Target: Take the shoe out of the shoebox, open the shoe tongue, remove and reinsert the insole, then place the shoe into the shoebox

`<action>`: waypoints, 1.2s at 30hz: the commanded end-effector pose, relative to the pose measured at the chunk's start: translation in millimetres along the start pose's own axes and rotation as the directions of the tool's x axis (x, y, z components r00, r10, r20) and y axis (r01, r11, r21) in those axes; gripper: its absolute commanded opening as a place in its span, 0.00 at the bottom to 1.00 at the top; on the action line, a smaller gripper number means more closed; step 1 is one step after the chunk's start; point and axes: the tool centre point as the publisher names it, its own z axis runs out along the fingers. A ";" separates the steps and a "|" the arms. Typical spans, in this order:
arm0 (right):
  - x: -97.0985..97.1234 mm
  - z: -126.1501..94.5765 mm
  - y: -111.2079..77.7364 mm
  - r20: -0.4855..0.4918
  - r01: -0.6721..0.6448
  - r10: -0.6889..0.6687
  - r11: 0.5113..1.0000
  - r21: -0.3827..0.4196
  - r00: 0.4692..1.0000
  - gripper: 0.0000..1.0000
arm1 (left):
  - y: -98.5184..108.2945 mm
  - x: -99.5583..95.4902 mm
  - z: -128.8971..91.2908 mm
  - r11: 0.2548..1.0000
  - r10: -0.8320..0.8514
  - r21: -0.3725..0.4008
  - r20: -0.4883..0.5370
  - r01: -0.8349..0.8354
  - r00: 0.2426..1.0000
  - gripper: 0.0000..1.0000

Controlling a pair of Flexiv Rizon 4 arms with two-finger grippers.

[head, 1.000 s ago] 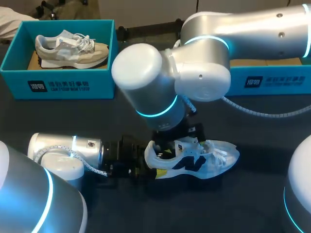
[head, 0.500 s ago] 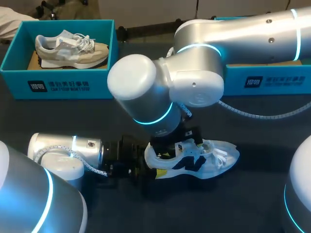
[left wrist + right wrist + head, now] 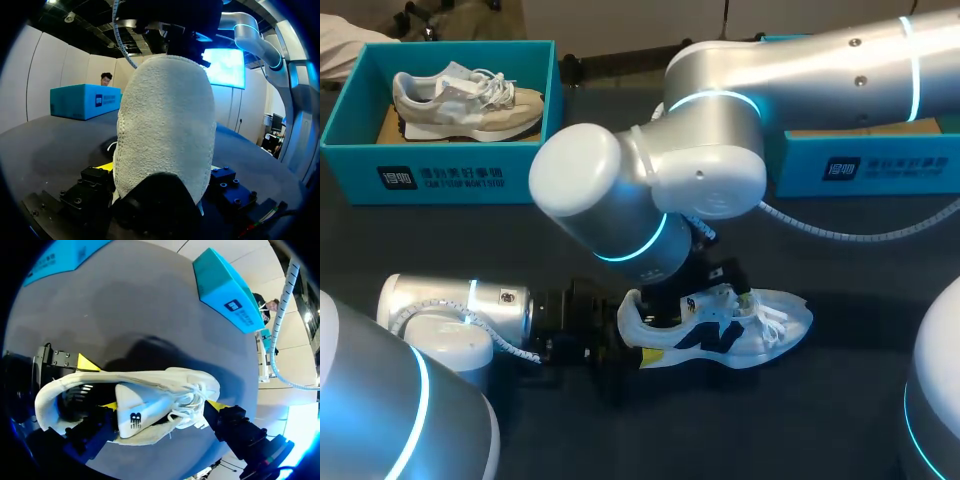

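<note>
The shoe point(image 3: 720, 335) is lying on the table point(image 3: 850, 420) near the middle, with its toe pointing to 3 o'clock. The left gripper point(image 3: 618, 345) is sitting at the shoe's 9 o'clock, against the heel. The right gripper point(image 3: 705, 295) is hanging just above the shoe's opening. The shoebox point(image 3: 440, 175) is standing at the shoe's 10 o'clock, well apart, with a second shoe point(image 3: 465, 100) lying in it. Another box point(image 3: 865, 165) is standing at 2 o'clock.

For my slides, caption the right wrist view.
White shoe on dark table: right end effector over the tongue, left end effector at the heel.
</note>
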 end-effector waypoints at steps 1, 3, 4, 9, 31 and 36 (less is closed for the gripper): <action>-0.2 -1.9 -5.4 0.044 -0.228 0.228 0.974 -0.010 0.973 0.91 | 7.0 -1.0 -3.6 1.000 -0.001 -0.004 -0.001 0.001 1.000 0.00; -4.1 -2.3 -4.8 0.045 -0.232 0.232 0.973 -0.006 0.972 0.85 | 7.0 -1.0 -3.6 1.000 -0.001 -0.004 -0.001 0.001 1.000 0.00; -6.1 -2.6 -4.4 0.045 -0.233 0.233 0.973 -0.005 0.972 0.82 | 7.0 -1.0 -3.6 1.000 -0.001 -0.004 -0.001 0.001 1.000 0.00; -14.5 -3.4 -1.5 0.038 -0.248 0.248 0.969 0.017 0.968 0.57 | 7.0 -1.0 -3.6 1.000 -0.001 -0.004 -0.001 0.001 1.000 0.00; -28.1 -12.8 -5.9 -0.093 -0.242 0.258 0.959 0.150 0.962 0.40 | 7.0 -1.0 -3.6 1.000 -0.001 -0.004 -0.001 0.001 1.000 0.00; -25.6 -19.5 -7.3 -0.118 -0.220 0.241 0.961 0.167 0.963 0.39 | 7.0 -1.0 -3.6 1.000 -0.001 -0.004 -0.001 0.001 1.000 0.00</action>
